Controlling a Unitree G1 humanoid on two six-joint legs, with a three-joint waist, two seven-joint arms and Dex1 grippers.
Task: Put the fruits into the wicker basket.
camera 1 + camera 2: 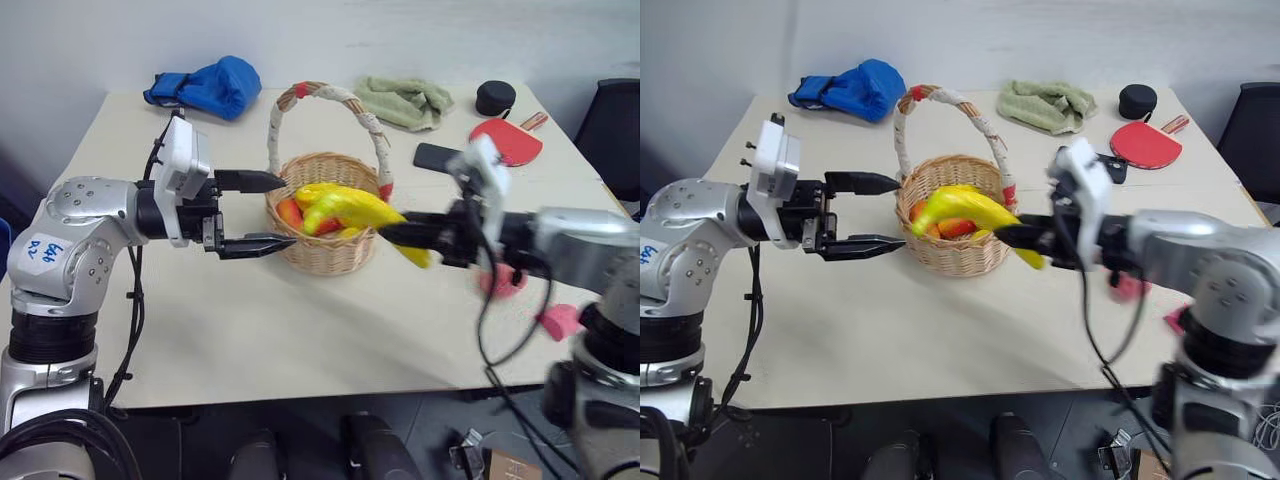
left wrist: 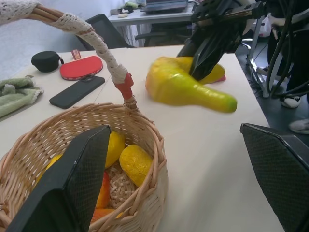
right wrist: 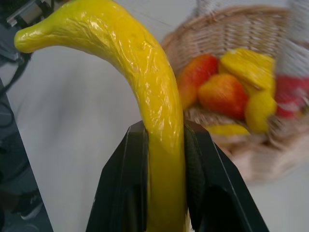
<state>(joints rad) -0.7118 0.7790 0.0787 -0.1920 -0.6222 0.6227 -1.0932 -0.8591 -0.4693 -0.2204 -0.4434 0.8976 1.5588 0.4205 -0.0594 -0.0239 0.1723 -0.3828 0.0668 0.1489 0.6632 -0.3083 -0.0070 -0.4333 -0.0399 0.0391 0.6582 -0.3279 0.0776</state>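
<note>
The round tan wicker basket (image 1: 322, 250), its tall arched handle wrapped in white cord with red bands, stands upright mid-table holding yellow and red-orange fruits (image 3: 227, 94), while the long curved yellow banana (image 1: 352, 209) hangs roughly level above its right rim, clamped in the right gripper (image 1: 392, 233).

Basket mouth: the wicker basket (image 1: 325, 245) is partly filled with fruits (image 3: 227, 92); the banana (image 1: 350, 208), clamped in the right gripper (image 1: 392, 234), hangs across the rim.
Handle: the arched handle (image 1: 340, 100) spans the mouth left to right; front entry stays free.
Left flank: the left gripper (image 1: 272, 212), jaws spread, stands just beside the basket wall.
Front tabletop (image 1: 300, 330): bare, unobstructed.
Rear tabletop: blue cloth (image 1: 210, 85), green towel (image 1: 405, 100), phone (image 1: 435, 157), red paddle (image 1: 510, 140), black case (image 1: 495, 97).
</note>
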